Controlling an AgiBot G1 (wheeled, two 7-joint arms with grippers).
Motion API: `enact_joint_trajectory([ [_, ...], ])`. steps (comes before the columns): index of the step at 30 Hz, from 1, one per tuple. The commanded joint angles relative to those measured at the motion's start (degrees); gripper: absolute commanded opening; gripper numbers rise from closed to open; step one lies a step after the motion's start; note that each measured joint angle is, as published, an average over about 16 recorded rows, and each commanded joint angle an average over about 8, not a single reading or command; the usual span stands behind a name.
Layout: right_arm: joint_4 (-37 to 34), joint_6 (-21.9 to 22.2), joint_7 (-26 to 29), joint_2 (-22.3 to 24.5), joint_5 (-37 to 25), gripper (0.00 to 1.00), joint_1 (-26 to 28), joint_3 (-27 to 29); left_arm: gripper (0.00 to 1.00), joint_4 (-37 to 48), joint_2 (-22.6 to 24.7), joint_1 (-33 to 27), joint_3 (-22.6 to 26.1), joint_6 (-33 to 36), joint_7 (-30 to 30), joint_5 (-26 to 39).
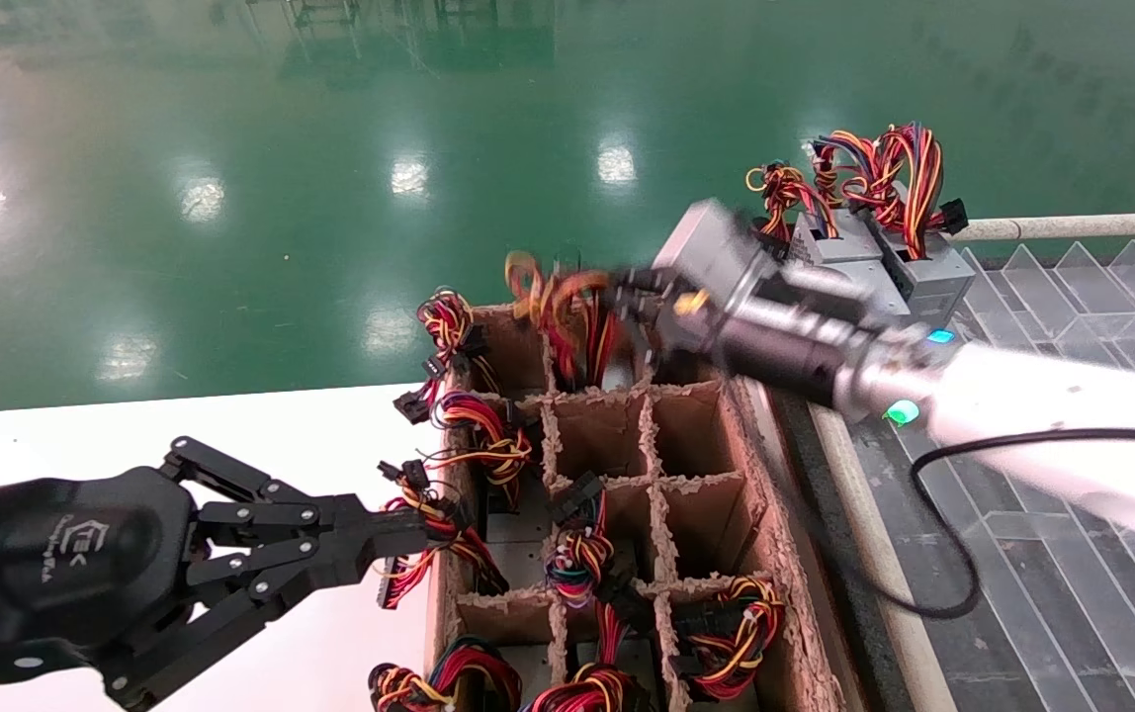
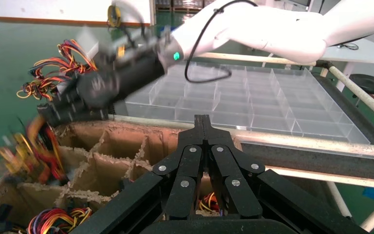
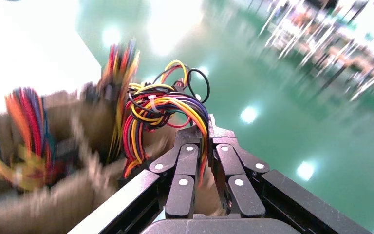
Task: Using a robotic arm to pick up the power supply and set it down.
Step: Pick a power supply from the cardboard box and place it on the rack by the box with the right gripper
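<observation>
Currently –
right gripper: clamped on wire bundle, above box.
left gripper: closed, parked beside box.

The left gripper, fingers pressed together, points over the cardboard divider box. Beyond it the robotic arm reaches across clear plastic trays, its blurred right gripper above coloured wires.
</observation>
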Motion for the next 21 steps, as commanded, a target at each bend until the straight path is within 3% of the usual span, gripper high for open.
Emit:
enact_joint_trajectory([
  [1,1.0,-0.1,-1.0,0.6,2.7,0.00,-0.4,1.6,0.00,0.0,0.0,0.0,0.0,0.0,0.0,0.0],
  [10,7.8,1.5,-6.0,4.6,13.0,0.00,-1.4,11.1,0.00,0.0,0.0,0.0,0.0,0.0,0.0,0.0],
  [21,10.1,4.2,-10.3,11.3,15.2,0.00,0.0,18.6,0.00,0.0,0.0,0.0,0.0,0.0,0.0,0.0],
])
